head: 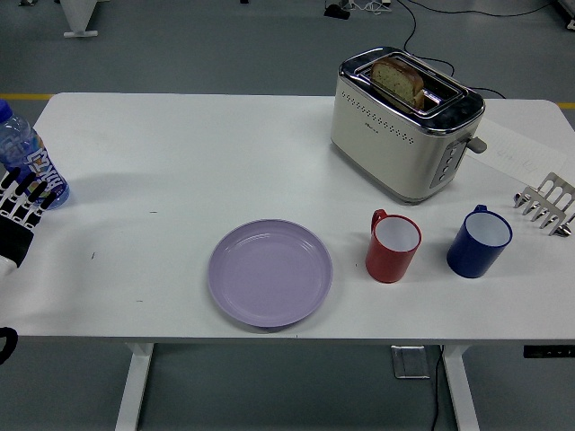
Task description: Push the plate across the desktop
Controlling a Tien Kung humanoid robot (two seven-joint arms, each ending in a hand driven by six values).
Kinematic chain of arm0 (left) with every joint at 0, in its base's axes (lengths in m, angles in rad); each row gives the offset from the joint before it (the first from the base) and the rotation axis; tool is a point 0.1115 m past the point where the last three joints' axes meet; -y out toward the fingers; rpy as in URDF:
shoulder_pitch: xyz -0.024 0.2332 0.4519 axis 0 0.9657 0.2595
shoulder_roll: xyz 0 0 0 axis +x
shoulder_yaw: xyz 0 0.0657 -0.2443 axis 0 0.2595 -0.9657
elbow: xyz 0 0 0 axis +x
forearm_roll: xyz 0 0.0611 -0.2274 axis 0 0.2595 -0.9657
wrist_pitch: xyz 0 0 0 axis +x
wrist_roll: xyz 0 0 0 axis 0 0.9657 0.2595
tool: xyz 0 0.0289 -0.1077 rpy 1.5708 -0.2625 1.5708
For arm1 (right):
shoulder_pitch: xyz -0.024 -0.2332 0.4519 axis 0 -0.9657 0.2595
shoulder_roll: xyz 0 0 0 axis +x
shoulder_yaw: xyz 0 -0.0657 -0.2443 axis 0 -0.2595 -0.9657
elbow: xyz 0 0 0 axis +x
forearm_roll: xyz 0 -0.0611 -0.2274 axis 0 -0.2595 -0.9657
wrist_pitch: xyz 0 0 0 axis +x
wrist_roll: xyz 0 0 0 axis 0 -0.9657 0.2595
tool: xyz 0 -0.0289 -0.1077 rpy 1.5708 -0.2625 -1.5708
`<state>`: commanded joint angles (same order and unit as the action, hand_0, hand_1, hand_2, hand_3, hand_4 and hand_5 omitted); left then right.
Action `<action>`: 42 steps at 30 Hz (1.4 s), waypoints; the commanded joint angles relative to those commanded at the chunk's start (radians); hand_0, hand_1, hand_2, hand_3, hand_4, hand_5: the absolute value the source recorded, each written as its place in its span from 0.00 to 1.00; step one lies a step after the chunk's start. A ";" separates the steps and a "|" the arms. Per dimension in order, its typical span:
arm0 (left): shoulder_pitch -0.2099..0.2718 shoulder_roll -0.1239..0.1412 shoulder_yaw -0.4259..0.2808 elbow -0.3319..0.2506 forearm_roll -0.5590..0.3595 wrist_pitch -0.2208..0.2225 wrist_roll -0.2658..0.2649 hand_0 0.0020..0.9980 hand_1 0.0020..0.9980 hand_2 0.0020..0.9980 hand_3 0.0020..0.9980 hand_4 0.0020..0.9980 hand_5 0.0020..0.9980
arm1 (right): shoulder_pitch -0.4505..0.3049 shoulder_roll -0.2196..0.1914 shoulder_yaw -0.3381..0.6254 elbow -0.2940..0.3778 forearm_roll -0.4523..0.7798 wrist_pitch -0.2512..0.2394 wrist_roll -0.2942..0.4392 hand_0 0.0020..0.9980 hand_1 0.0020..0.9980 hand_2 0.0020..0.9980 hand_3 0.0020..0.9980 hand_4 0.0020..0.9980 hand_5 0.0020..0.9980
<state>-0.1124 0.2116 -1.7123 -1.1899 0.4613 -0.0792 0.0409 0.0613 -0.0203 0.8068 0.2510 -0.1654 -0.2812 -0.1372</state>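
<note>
At the far left edge you have the left hand (20, 205), its black-and-white fingers (34, 190) spread loosely and holding nothing, well to the left of the plate (270, 272) and a little farther back on the table (180, 153). Just behind that hand stands a clear water bottle (27, 154) with a blue cap and label; you cannot tell whether the fingertips touch it. The plate itself is a round, pale lilac dish with a shallow raised rim and a smooth bare centre, lying flat close to the table's near edge, a little left of the table's middle, with nothing touching it. Right of the plate, near but apart from its rim, you see a red mug (393, 245) with a white inside, its handle turned toward the plate. Behind and to the right of the plate sits a cream and chrome toaster (404, 126) with a slice of bread (398, 79) standing up in one slot. Farther right of the plate, past the red mug, is a blue mug (480, 241), also white inside. Beyond that, at the right edge, is a metal toast rack; the right hand (546, 205) is out of view.
</note>
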 joint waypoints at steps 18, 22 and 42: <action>0.007 0.004 -0.006 -0.001 -0.002 -0.002 0.000 0.62 0.69 0.65 0.62 0.57 1.00 | -0.003 -0.001 0.011 -0.001 -0.010 0.001 -0.003 0.59 0.52 0.61 0.60 0.37 0.52; 0.011 0.005 -0.008 0.000 -0.017 -0.005 0.000 0.58 0.69 0.66 0.62 0.57 1.00 | -0.006 -0.003 0.012 -0.001 -0.014 0.001 -0.003 0.59 0.52 0.61 0.60 0.37 0.52; -0.001 0.010 -0.007 -0.002 -0.091 -0.024 0.005 0.61 0.74 0.74 0.70 0.54 1.00 | -0.004 -0.003 -0.010 -0.002 0.021 0.004 0.014 0.59 0.52 0.61 0.60 0.37 0.52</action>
<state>-0.1133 0.2214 -1.7194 -1.1915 0.3699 -0.1028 0.0455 0.0575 -0.0233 0.7966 0.2489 -0.1439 -0.2768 -0.1234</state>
